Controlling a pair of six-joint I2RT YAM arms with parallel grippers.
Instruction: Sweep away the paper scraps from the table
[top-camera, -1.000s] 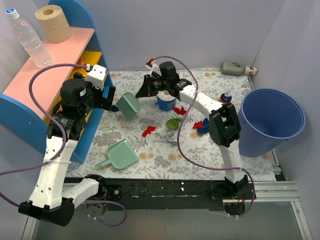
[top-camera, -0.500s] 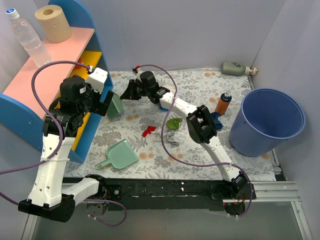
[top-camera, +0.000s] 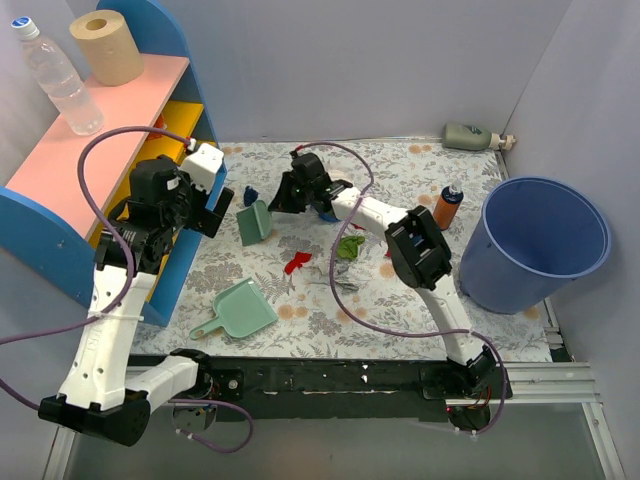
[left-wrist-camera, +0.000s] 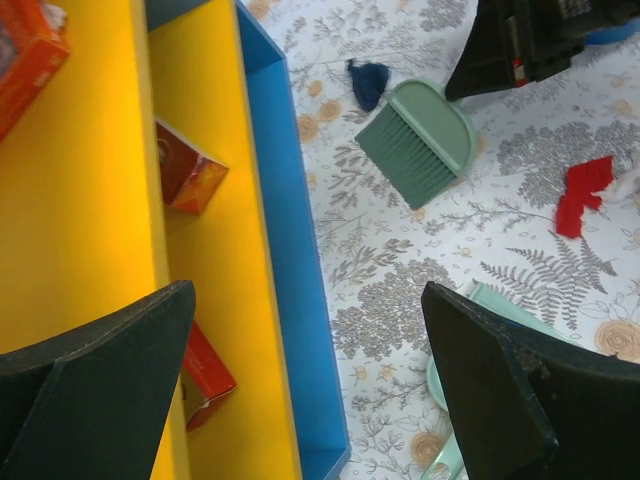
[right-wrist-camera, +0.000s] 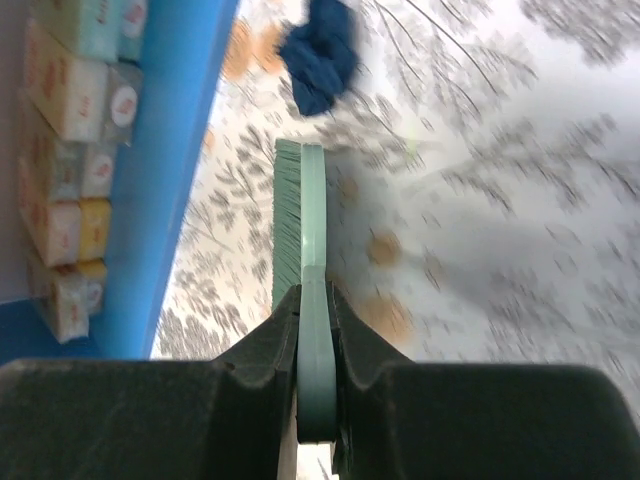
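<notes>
The flat tabletop (top-camera: 300, 318) under its pale leaf-and-flower cloth carries everything. At its left edge stands the blue and yellow shelf with a pink top (top-camera: 100, 120), and at the right the round blue plastic bucket (top-camera: 520, 285).

The left fingers (top-camera: 212, 208) hang spread wide with nothing between them, over the shelf's front edge. The right fingers (top-camera: 283, 195) are clamped flat on the handle of the mint-green hand brush (left-wrist-camera: 420, 140), which tilts bristles-down toward the cloth near the far left of the tabletop.

A mint-green plastic dustpan (top-camera: 238, 310) lies flat near the front left, well apart from the brush.

The paper scraps sit on the cloth:
- The dark blue wad (left-wrist-camera: 368, 80) is just beyond the brush's far corner — near it, not touching.
- The red scrap (top-camera: 297, 263), the green scrap (top-camera: 348, 246) and the grey scrap (top-camera: 335, 278) cluster mid-tabletop.
</notes>
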